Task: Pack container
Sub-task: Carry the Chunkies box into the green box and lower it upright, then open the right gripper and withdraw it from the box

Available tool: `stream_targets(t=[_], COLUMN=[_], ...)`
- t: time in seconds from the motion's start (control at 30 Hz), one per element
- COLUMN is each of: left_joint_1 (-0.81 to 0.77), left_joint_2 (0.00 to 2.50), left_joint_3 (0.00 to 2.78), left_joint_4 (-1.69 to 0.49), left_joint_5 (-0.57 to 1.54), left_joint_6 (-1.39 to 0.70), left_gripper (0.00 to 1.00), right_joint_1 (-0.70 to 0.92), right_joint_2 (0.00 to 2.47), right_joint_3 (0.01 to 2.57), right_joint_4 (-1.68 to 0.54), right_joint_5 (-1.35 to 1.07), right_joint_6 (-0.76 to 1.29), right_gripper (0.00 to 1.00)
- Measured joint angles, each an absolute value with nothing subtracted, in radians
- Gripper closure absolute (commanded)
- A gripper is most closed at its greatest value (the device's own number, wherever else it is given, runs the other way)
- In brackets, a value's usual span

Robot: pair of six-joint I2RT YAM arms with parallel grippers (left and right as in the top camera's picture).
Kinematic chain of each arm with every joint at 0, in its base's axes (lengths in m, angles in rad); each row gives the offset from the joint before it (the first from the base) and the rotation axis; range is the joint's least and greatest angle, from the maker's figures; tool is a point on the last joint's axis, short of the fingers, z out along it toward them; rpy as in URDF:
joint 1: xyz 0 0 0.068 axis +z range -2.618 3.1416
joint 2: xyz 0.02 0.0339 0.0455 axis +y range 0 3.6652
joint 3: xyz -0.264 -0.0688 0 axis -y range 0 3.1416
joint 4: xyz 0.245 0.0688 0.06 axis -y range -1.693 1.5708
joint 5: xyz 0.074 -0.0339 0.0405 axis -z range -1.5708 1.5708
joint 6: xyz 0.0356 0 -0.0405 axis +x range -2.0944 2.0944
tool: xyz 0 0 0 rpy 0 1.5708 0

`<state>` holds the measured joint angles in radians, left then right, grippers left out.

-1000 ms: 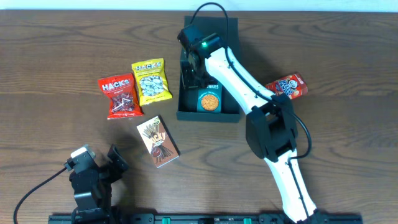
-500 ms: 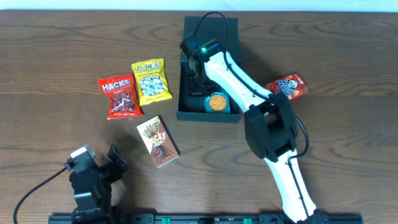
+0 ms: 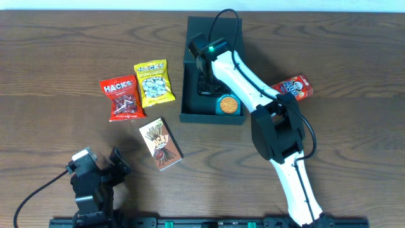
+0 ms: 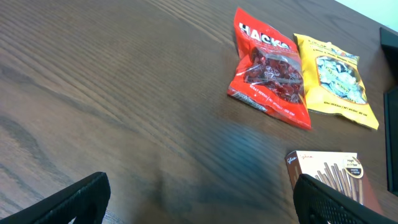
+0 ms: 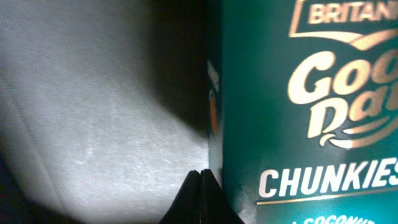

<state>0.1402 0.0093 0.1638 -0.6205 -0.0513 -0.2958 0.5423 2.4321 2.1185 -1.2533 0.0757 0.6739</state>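
The dark teal container (image 3: 205, 118) stands open at the table's back middle, its lid flap lying behind it. The small teal Chunkies carton (image 3: 228, 104) lies inside at the front right. My right gripper (image 3: 209, 87) reaches down into the container. In the right wrist view its fingers (image 5: 200, 182) are shut together and empty, tips against the container's pale floor (image 5: 93, 124) right beside the carton (image 5: 298, 112). My left gripper (image 3: 95, 177) is open and empty, low over the table at the front left; both of its fingers (image 4: 202, 205) show in the left wrist view.
A red Hacks bag (image 3: 120, 98) and a yellow Hacks bag (image 3: 154, 82) lie left of the container. A brown stick-biscuit box (image 3: 161, 144) lies in front of them. A red snack packet (image 3: 292, 88) lies right of the container, partly under the right arm.
The Chunkies carton has slid right inside the container, toward its front right corner. My right gripper has moved right with it. The left arm has not moved.
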Motion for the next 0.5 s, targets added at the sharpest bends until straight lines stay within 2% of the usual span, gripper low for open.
stream_targets(t=[0.3, 0.5], left_joint_1=[0.14, 0.14], left_joint_2=[0.009, 0.009], left_joint_3=[0.164, 0.164], left_joint_4=[-0.62, -0.62], left_joint_5=[-0.051, -0.051], left_joint_6=[-0.296, -0.296], left_gripper=[0.05, 0.05], right_joint_1=[0.543, 0.53], right_joint_2=[2.432, 2.432], right_joint_3=[2.119, 2.221], right_joint_4=[-1.264, -1.351], right_joint_5=[0.075, -0.001], right_joint_6=[0.657, 0.536], right_gripper=[0.98, 0.99])
